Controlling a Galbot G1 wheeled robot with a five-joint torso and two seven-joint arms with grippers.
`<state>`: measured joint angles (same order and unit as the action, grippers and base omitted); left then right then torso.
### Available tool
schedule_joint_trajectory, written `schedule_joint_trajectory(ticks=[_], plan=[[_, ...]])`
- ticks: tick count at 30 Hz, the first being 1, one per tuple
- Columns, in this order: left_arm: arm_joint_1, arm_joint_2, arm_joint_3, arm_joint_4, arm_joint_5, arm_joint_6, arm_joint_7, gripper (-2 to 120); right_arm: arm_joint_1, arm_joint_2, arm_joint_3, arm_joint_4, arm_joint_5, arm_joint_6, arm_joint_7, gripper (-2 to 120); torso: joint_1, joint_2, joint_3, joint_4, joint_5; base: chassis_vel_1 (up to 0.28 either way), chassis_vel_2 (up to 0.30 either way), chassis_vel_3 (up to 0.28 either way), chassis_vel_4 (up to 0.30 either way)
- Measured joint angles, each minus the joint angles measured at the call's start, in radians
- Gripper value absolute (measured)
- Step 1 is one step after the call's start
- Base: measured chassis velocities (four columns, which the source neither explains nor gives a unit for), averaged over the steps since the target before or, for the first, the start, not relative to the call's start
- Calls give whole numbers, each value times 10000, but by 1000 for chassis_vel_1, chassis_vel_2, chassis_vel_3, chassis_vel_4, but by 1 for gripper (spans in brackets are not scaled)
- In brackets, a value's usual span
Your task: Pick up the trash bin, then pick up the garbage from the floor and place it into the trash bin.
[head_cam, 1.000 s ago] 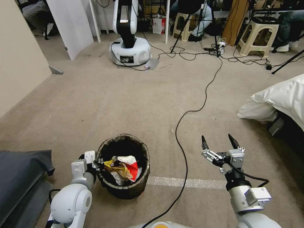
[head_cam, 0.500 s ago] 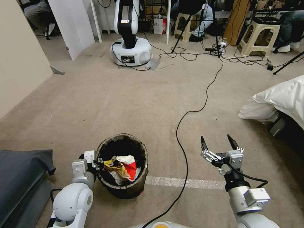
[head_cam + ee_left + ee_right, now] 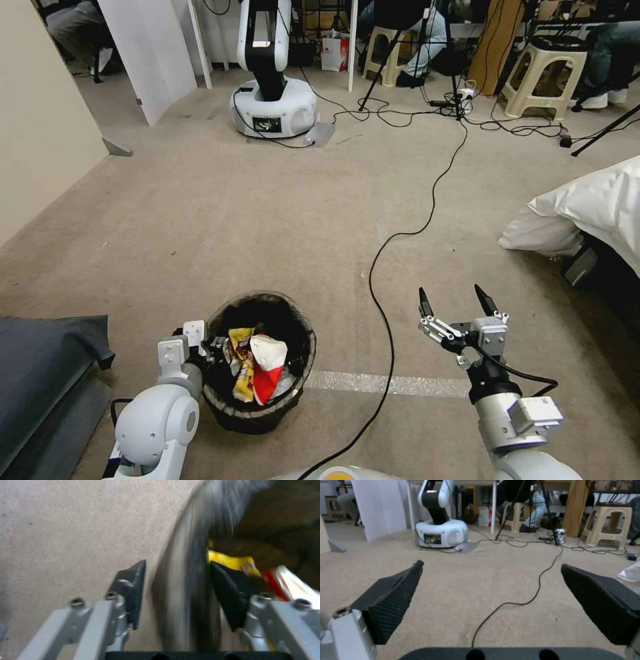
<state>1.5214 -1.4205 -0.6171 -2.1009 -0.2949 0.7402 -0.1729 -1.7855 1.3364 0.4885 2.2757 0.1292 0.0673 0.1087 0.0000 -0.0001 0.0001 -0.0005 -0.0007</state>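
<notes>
The left claw (image 3: pixel 212 345) straddles the near-left rim of the small round trash bin with the dark bag liner (image 3: pixel 300 333). In the left wrist view one black ribbed finger (image 3: pixel 135 590) sits outside the wall and the other inside, set narrowly about the rim; the wall between them is smeared, so whether the pads actually press on it is hard to make out. The bin's lower wall is hidden under the liner and behind the left arm. Inside the bin, just right of the claw, lies the garbage (image 3: pixel 257 363): a yellow snack wrapper, a red-and-white carton and white tissue, packed together and partly covering one another.

The right claw (image 3: pixel 455 307) hangs over bare beige carpet (image 3: pixel 267 220) well to the right of the bin, its two black fingers spread wide and holding nothing. A thin black cable (image 3: pixel 380 300) runs along the floor between the bin and this claw and on toward the far side of the room. A strip of pale tape (image 3: pixel 393 385) crosses the carpet near the bin's right side.
</notes>
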Motion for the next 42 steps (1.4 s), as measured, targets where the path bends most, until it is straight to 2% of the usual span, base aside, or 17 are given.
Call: schedule_joint_trajectory(ticks=[2, 4, 8, 9, 12, 31, 33, 34, 35, 37, 38, 39, 41, 42], plan=[[2, 0, 1, -131, -3, 0, -35, 65, 15, -46, -51, 0, 0, -12, 72, 100, 0, 0, 0, 1, 0, 0, 0, 0, 0], [2, 0, 1, -145, -3, 0, -38, 66, 17, -51, -56, 0, 0, -16, 78, 100, 0, 0, 0, 1, 1, 0, 0, 0, 0], [5, 7, -4, -415, 2, -10, -73, 87, 81, -87, -140, 0, 0, -57, 162, 100, 0, 0, 0, 4, 6, 0, 0, 0, 0], [5, 7, -4, -415, 2, -10, -73, 87, 81, -87, -140, 0, 0, -57, 162, 100, 0, 0, 0, 4, 6, 0, 0, 0, 0], [-8, 31, -24, -672, 18, -22, -89, 99, 135, -110, -210, 0, 0, -95, 237, 100, 0, -1, 0, 4, 7, 0, 0, 0, 0], [24, 62, -256, -1721, -13, -45, -45, 100, 261, -348, -482, 123, 71, -200, 643, 100, 0, 0, -2, 5, 8, 0, 0, 0, 0], [82, 64, -467, -1754, 82, -500, 672, 100, 244, -349, -450, 150, 78, -196, 674, 100, 1, 0, -1, 5, 6, 0, 0, 0, 0], [82, 64, -467, -1754, 82, -500, 672, 100, 244, -349, -450, 150, 78, -196, 674, 100, 1, 0, -1, 5, 6, 0, 0, 0, 0], [116, 64, -579, -1738, 211, -1026, 1052, 100, 223, -348, -406, 162, 84, -171, 701, 100, 0, 0, -1, 5, 7, 0, 0, 0, 0], [209, 46, -821, -1521, 481, -2884, 1709, 100, 149, -306, -246, 163, 74, -32, 715, 100, 1, 0, -1, 6, 6, 0, 0, 0, 0], [209, 46, -821, -1521, 481, -2884, 1709, 100, 149, -306, -246, 163, 74, -32, 715, 100, 1, 0, -1, 6, 6, 0, 0, 0, 0], [271, 32, -936, -1393, 581, -3901, 1962, 100, 88, -257, -152, 153, 40, 83, 714, 100, 0, 0, -2, 4, 7, 0, 0, 0, 0], [487, 26, -1069, -1258, 769, -5245, 2172, 100, -106, -107, 32, 113, -30, 349, 688, 100, 0, 0, -1, 5, 6, 0, 0, 0, 0], [487, 26, -1069, -1258, 769, -5245, 2172, 100, -106, -107, 32, 113, -30, 349, 688, 100, 0, 0, -1, 5, 6, 0, 0, 0, 0]])
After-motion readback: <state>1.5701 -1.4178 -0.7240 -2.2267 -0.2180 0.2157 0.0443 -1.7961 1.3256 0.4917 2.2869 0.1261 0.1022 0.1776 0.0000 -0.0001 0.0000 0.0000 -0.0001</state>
